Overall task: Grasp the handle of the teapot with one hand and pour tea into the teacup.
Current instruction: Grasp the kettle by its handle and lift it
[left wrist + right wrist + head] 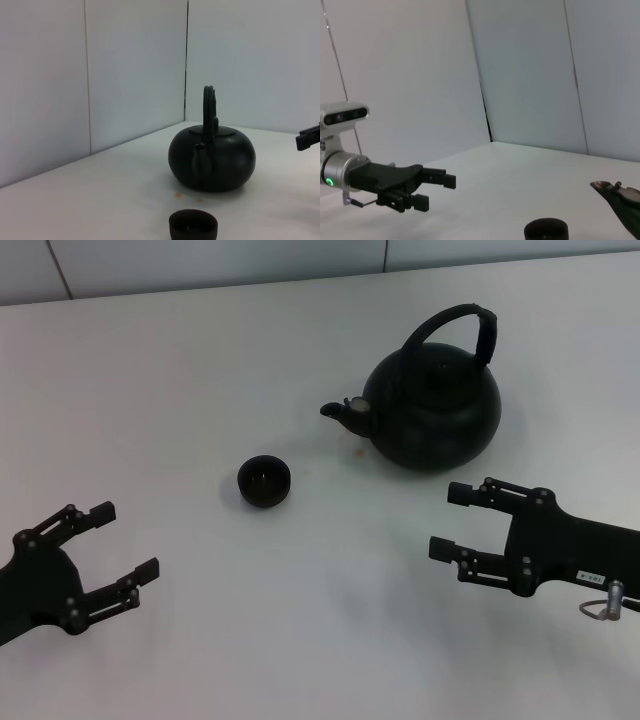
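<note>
The round black teapot stands upright at the back right of the white table, its spout aimed left toward the teacup. The arched handle rises over the lid, untouched. The small black teacup sits left of and slightly nearer than the spout. My right gripper hovers open just in front of the teapot, holding nothing. My left gripper is open and idle at the near left. The left wrist view shows the teapot, handle and teacup. The right wrist view shows the teacup, spout and left gripper.
The white table runs back to a pale panelled wall. A small brownish stain lies on the table just under the spout. One right gripper finger shows at the edge of the left wrist view.
</note>
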